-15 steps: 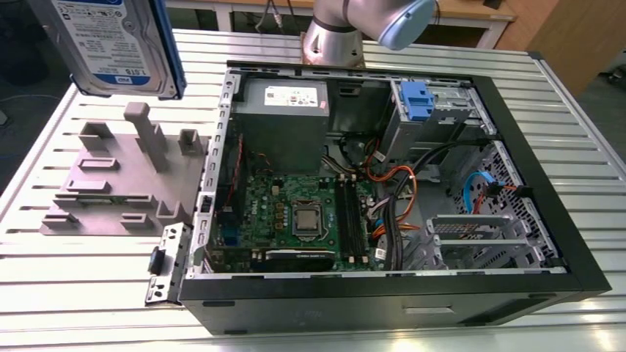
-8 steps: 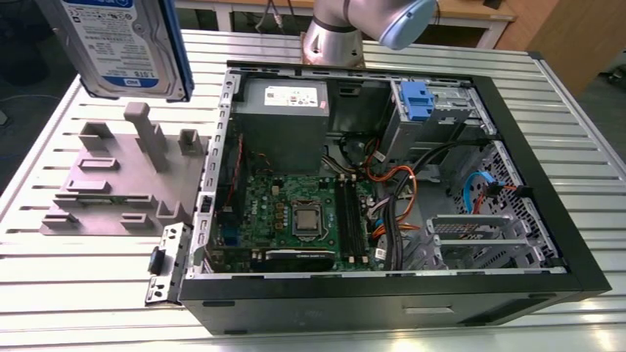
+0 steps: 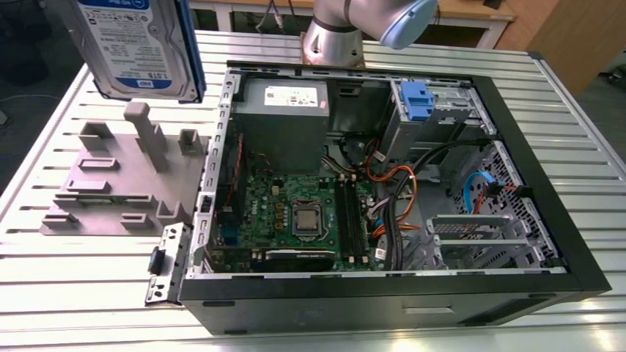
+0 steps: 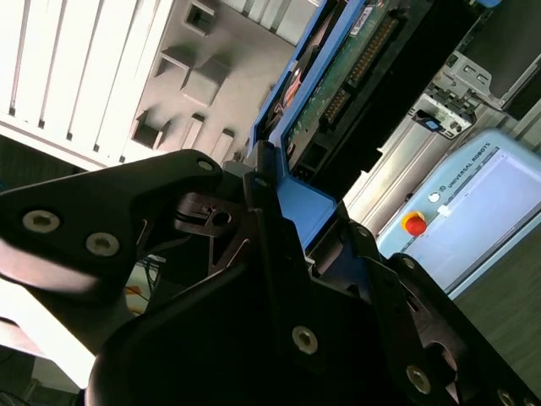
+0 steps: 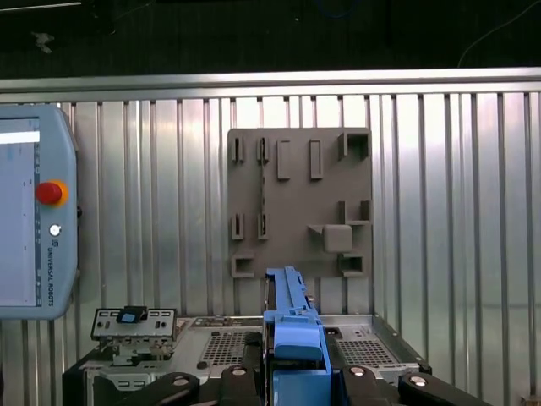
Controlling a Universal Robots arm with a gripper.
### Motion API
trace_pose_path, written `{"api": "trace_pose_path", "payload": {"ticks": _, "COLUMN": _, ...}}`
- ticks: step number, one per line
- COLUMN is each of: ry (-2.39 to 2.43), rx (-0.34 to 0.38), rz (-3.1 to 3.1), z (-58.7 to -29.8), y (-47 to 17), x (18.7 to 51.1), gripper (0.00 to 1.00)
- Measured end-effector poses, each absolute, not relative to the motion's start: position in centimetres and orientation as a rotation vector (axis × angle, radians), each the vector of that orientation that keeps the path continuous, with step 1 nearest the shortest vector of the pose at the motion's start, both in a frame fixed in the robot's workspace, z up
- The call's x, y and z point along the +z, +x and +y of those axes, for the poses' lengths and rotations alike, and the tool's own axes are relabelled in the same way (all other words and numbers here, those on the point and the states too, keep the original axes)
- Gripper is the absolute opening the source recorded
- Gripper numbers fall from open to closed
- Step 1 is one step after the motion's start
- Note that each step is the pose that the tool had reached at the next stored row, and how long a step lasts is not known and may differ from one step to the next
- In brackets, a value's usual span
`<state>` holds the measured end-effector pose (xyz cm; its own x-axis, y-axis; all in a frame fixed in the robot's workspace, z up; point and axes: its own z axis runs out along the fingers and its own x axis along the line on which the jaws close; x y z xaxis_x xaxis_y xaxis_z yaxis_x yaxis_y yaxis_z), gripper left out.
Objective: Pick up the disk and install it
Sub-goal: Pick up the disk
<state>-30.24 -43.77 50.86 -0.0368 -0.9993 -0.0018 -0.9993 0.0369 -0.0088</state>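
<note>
the disk (image 3: 137,48) hangs in the air at the exterior view's upper left, label facing out. it is above the grey fixture (image 3: 113,180) on the worktop (image 3: 88,293) and well apart from the open computer case (image 3: 372,304). it looks stiff, fairly heavy for its size and sensitive to knocks, with its circuit board bare on one face, so the blue bracket's edges seem the safest hold. in the second wrist view the claw (image 4: 283,216) is closed narrow on the bracket's end, with the disk jutting out beyond it.
</note>
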Motion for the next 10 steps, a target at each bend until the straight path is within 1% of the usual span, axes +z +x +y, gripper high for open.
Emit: {"api": "trace_pose_path", "payload": {"ticks": 10, "ry": -2.175, "rx": -0.008, "rz": 2.257, "z": -43.8, "y": -29.0, "x": 50.8, "gripper": 0.36}}
